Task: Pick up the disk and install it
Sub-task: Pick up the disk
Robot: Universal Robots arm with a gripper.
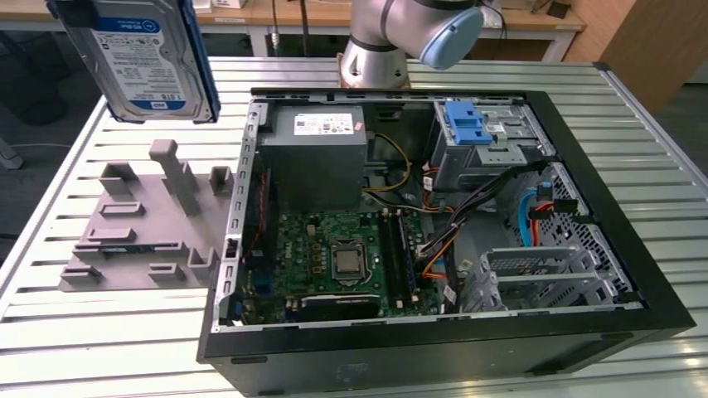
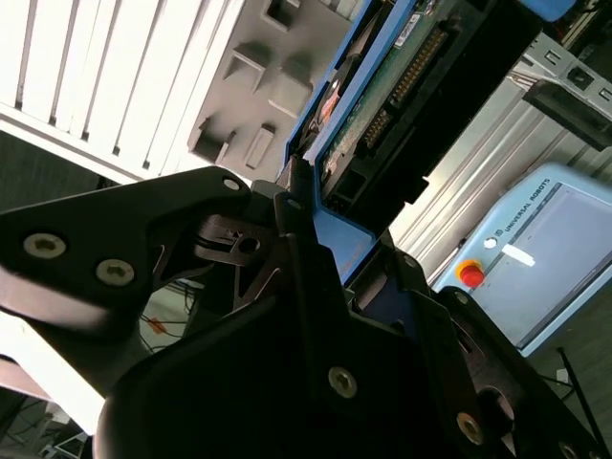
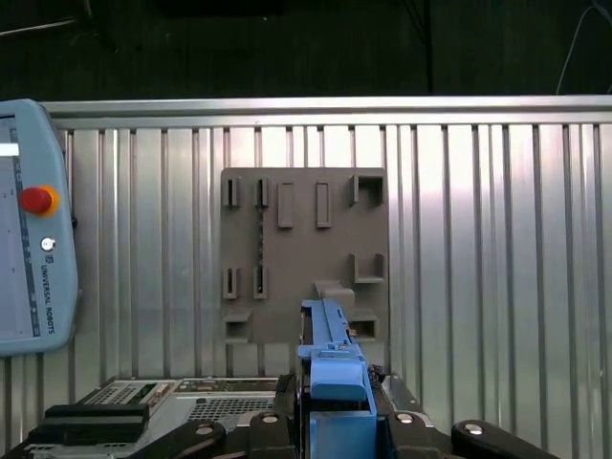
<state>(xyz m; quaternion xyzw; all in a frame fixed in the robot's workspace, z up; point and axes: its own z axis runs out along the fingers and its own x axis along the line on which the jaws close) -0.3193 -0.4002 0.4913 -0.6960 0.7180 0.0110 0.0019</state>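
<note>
The open computer case [image 1: 443,352] lay flat, the drive cage [image 1: 487,141] in its near right corner. Off the case's side at the exterior view's left, the disk [image 1: 149,62] hung upright in the air, the gripper [image 3: 339,430] clamped on its blue bracket. Pick-up looked done. Installing would likely need carrying it over the case and squaring it to that cage.

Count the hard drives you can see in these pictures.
1: the disk, gripped by the tool and held in the air above the grey fixture on the exterior view's left. The drive cage inside the computer case may hide others.
</note>
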